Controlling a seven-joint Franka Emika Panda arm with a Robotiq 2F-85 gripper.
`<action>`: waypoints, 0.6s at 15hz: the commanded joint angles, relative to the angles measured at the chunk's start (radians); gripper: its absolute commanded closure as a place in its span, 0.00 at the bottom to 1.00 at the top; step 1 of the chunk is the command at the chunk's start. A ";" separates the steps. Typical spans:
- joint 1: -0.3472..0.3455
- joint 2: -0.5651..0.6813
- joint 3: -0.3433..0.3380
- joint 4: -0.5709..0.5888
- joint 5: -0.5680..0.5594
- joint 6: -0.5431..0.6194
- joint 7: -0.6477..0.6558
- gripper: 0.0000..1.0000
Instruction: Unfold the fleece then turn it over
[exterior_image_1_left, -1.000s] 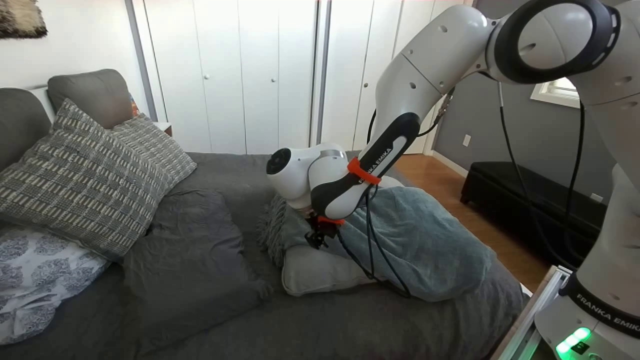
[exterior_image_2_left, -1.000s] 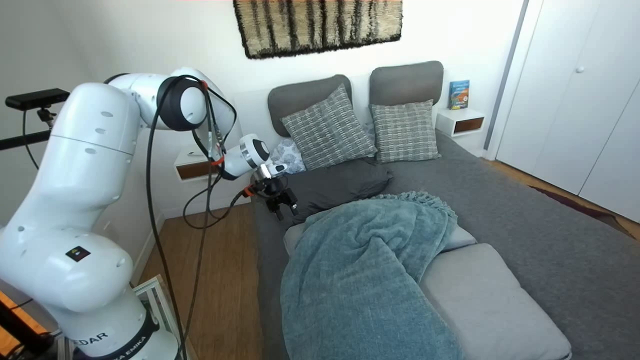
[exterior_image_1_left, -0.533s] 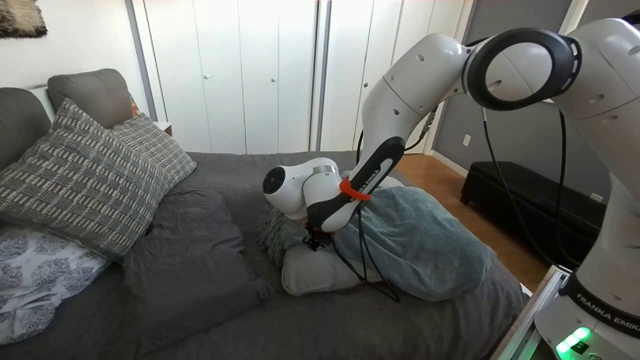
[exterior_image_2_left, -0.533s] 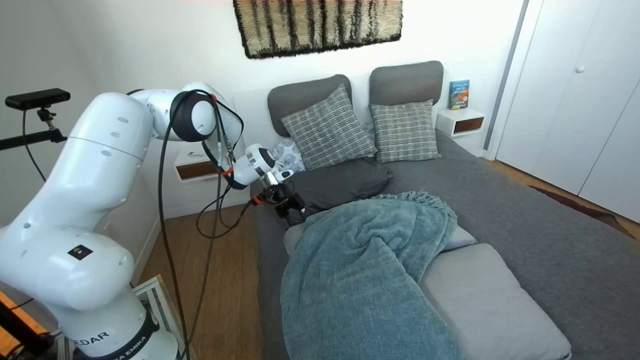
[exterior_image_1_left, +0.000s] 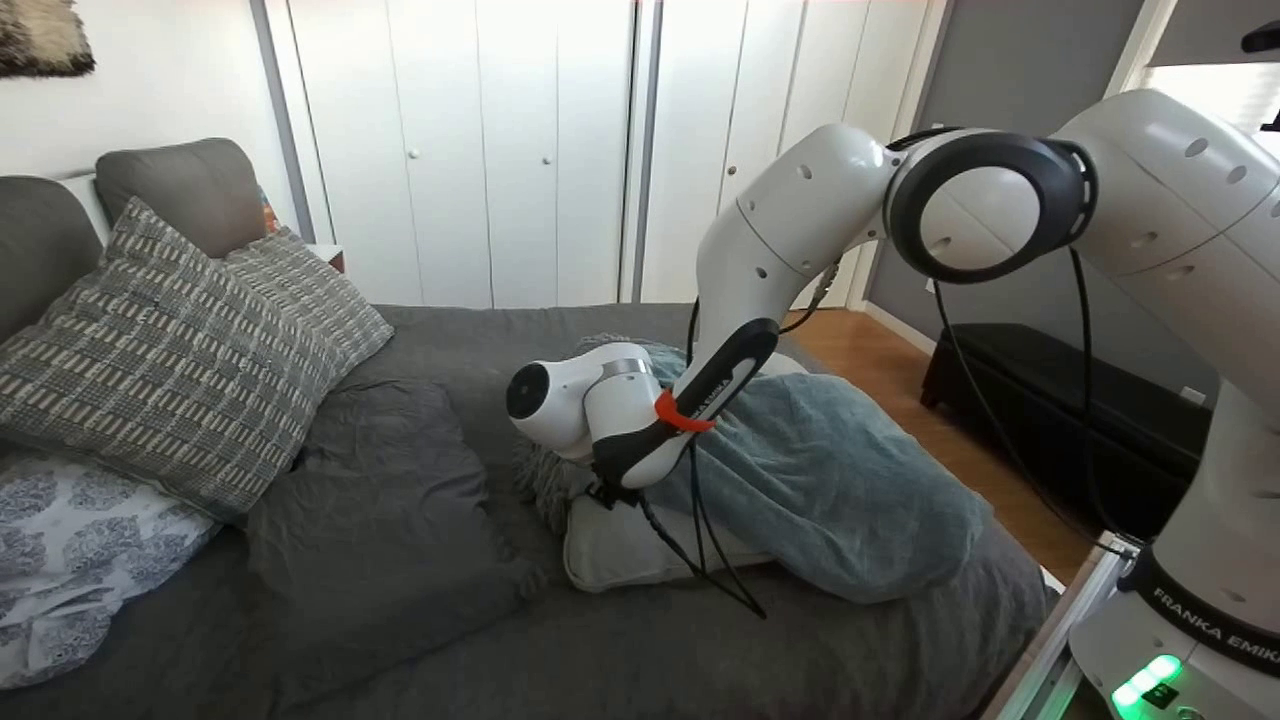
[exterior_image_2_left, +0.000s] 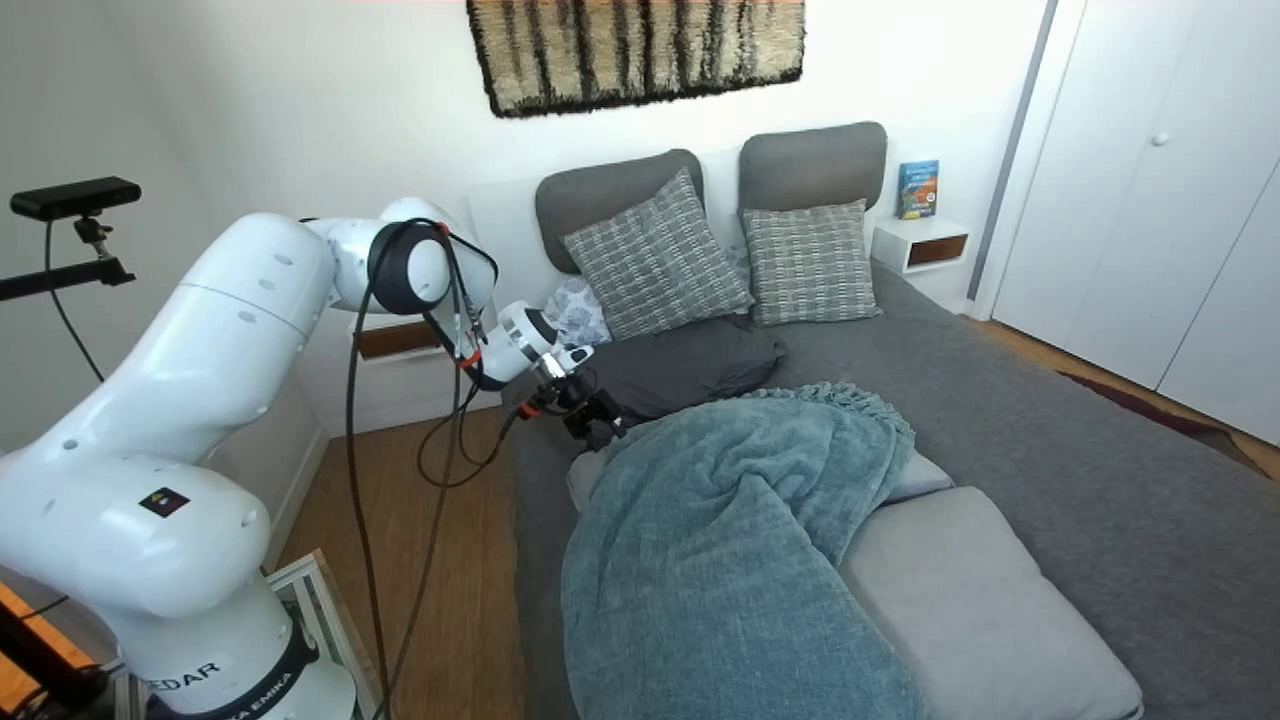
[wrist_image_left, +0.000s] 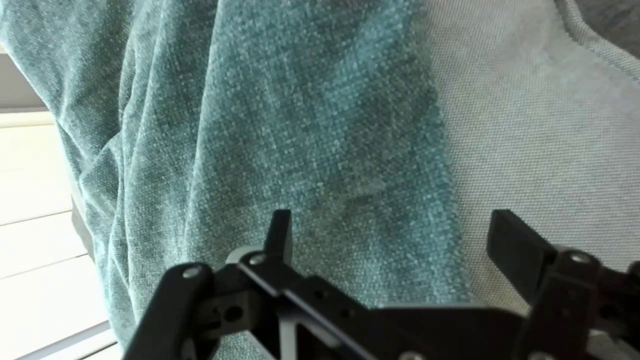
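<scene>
The grey-teal fleece (exterior_image_2_left: 720, 560) lies in loose folds over light grey cushions on the bed. Its fringed end (exterior_image_2_left: 850, 398) lies farthest back. The fleece also shows in an exterior view (exterior_image_1_left: 840, 480), partly behind the arm. My gripper (exterior_image_2_left: 605, 440) is close to the fleece's near left edge, over a corner of a light grey cushion. In the wrist view the gripper (wrist_image_left: 391, 220) is open with nothing between its fingers. The fleece (wrist_image_left: 320, 125) edge runs between them: one finger is over fleece, the other over the cushion (wrist_image_left: 535, 125). Whether the fingertips touch cannot be told.
A dark grey pillow (exterior_image_2_left: 680, 365) lies beyond the gripper, with patterned pillows (exterior_image_2_left: 660, 255) behind it. A light grey cushion (exterior_image_2_left: 980, 610) sticks out beside the fleece. The dark grey bedspread (exterior_image_1_left: 800, 650) covers the bed. Cables (exterior_image_1_left: 715, 560) hang from the arm.
The arm has come down and forward, and the gripper has moved lower and nearer to the fleece's edge and the cushion corner. The fleece has not visibly moved.
</scene>
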 joint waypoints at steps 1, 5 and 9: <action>0.028 0.085 -0.022 0.104 -0.028 -0.044 0.021 0.00; 0.037 0.138 -0.039 0.157 -0.030 -0.087 0.021 0.31; 0.050 0.171 -0.048 0.198 -0.031 -0.110 0.027 0.34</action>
